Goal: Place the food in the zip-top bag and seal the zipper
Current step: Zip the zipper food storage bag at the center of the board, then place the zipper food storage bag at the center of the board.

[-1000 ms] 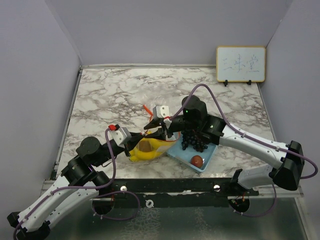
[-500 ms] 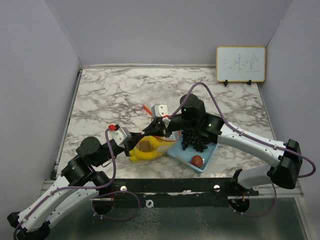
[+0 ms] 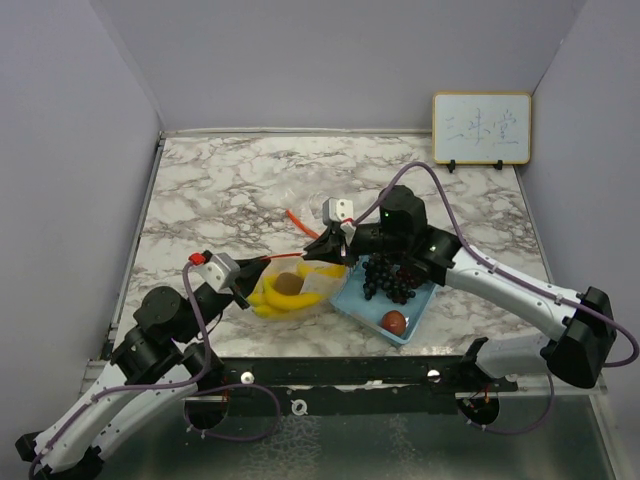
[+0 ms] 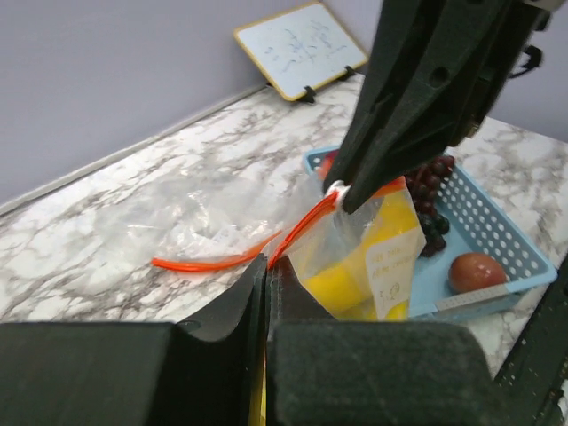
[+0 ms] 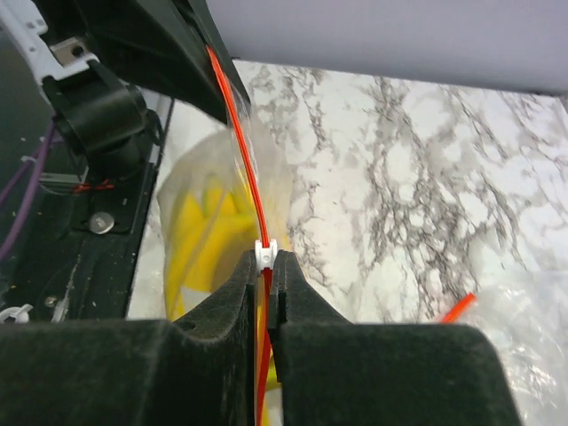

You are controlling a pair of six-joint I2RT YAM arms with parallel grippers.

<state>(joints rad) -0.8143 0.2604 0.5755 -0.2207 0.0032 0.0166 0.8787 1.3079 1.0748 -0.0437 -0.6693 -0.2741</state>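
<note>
Marbled table (image 3: 220,190). The zip-top bag (image 3: 292,298), likely limp and slippery, holds the bananas (image 3: 268,300) and hangs between both arms. The left gripper (image 4: 268,266) pinches its zipper (image 5: 238,133) end. The right gripper (image 5: 264,266) is clamped on the slider (image 5: 264,252), the firmest hold. Grapes (image 3: 385,278) sit in the basket (image 4: 515,238).

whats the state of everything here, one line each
left gripper, shut on the zip-top bag's zipper end
right gripper, shut on the zipper's white slider
zip-top bag, zipper taut between the grippers
bananas, inside the bag
grapes, in the basket
red fruit, in the basket
second bag, flat on the table
whiteboard, upright
</note>
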